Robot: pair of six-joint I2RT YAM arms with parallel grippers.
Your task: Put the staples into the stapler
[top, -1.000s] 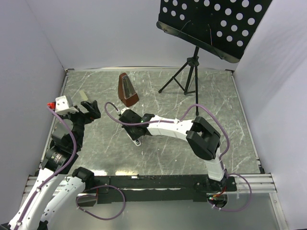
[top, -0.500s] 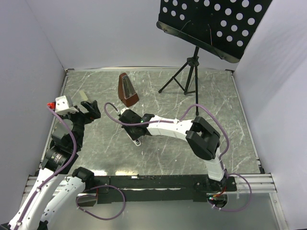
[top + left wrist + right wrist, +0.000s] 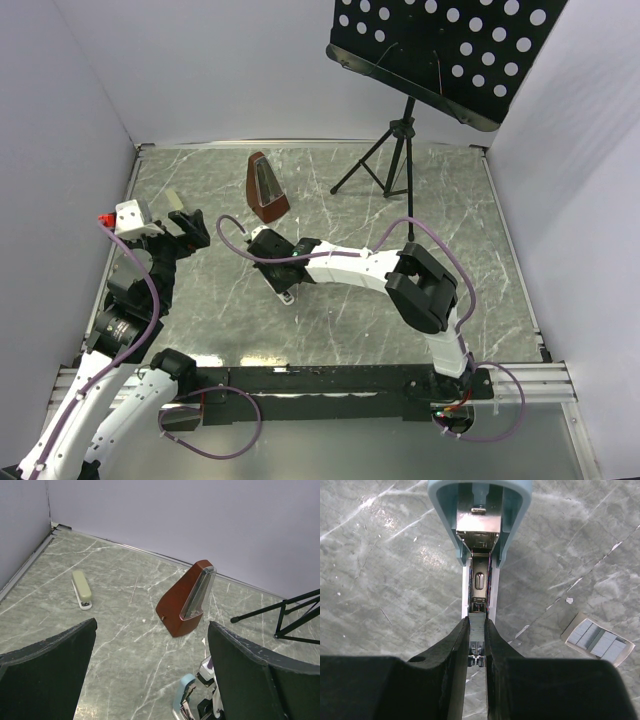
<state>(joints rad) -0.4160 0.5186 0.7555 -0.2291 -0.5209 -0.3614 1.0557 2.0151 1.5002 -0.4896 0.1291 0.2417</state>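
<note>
No motion lately: right gripper pinching staples in open stapler channel, frame centre; left gripper gaping, empty. Seating likely unfinished.

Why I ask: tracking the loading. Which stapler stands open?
The light blue stapler under the right gripper: its top is hinged up, channel exposed. The beige stapler lies closed.

On the grey marble table: a brown wooden metronome and black metal stand far, a green stapler far left, an open blue stapler and a tan box of staples.
</note>
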